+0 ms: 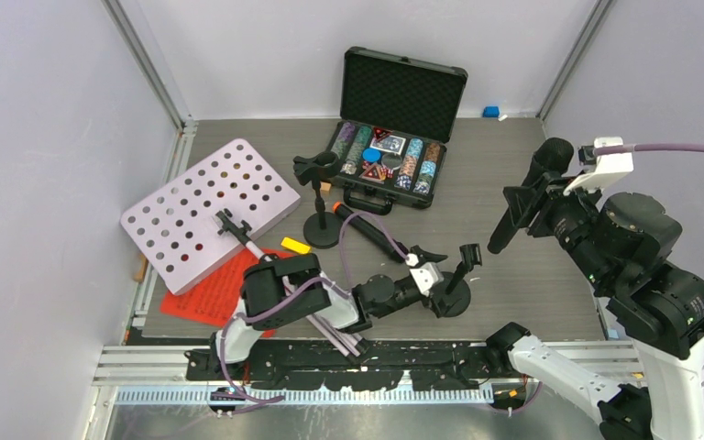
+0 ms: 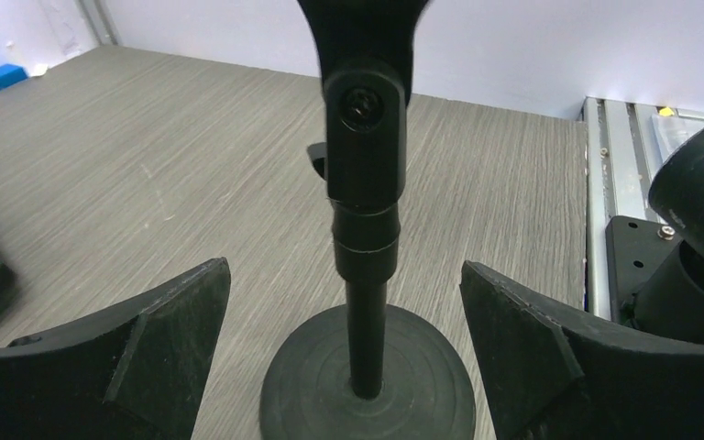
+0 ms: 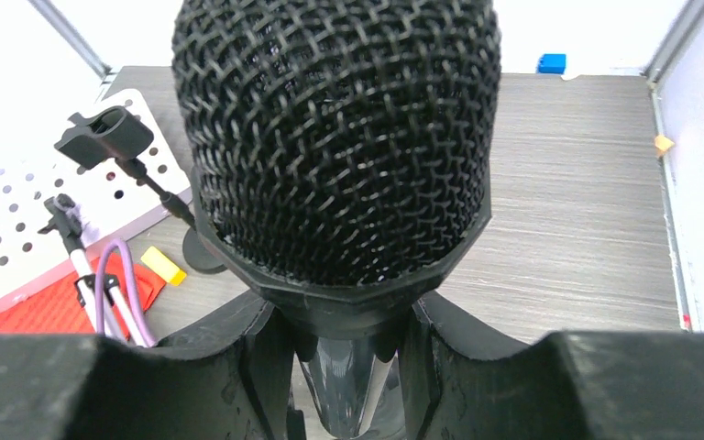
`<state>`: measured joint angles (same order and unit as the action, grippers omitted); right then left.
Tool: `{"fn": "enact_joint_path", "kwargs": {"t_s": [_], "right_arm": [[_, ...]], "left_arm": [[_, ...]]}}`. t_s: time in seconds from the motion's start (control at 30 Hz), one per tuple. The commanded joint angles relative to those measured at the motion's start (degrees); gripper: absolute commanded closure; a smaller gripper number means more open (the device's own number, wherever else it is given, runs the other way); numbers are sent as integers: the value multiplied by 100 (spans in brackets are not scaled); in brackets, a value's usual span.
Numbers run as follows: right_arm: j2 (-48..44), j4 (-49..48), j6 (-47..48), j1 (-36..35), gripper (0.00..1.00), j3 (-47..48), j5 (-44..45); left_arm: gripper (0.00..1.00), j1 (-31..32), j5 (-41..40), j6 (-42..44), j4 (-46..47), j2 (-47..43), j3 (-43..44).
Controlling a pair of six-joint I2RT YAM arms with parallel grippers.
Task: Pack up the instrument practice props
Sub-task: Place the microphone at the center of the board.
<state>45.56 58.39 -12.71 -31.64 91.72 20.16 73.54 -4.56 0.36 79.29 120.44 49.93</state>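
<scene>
Your left gripper (image 2: 344, 275) is released, jaws straddling the stand pole (image 2: 365, 316) by the desk (image 2: 147, 165) near edge; centre on it, then close squarely. Your right gripper (image 3: 348, 362) grasps a microphone (image 3: 335, 137), aloft toward the right edge.

The music rack (image 1: 209, 213) at 9 o'clock is white, dotted with an even grid of round holes, and the sheet-music pages (image 1: 203, 302) at 8 o'clock are red. The microphone (image 3: 335, 137) is black with a woven mesh head, the pole (image 2: 364, 229) plain black, the worktop (image 1: 532, 266) grey with fine wood grain. A yellow block (image 1: 295, 245) lies near centre, a blue block (image 1: 491, 112) at 1 o'clock
</scene>
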Motion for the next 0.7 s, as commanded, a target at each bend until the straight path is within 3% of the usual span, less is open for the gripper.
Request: {"fn": "enact_joint_path", "kwargs": {"t_s": [0.0, 0.2, 0.4, 0.57, 0.67], "right_arm": [[-113, -247, 183, 17, 100, 142, -589], [-97, -299, 89, 17, 100, 129, -1103], [284, -408, -105, 17, 100, 125, -1876], [682, -646, -332, 17, 100, 239, -2410], [1048, -684, -428, 17, 100, 321, -2451]], "left_arm": [[0, 161, -656, -1, 45, -887, -394], [0, 756, -1372, 560, -1722, -2190, -691], [0, 1488, -2466, 373, -3653, -3284, -742], [0, 1836, -3285, -937, -7208, -4070, 249], [0, 1973, -3592, -1446, -8476, -4338, 520]]}}
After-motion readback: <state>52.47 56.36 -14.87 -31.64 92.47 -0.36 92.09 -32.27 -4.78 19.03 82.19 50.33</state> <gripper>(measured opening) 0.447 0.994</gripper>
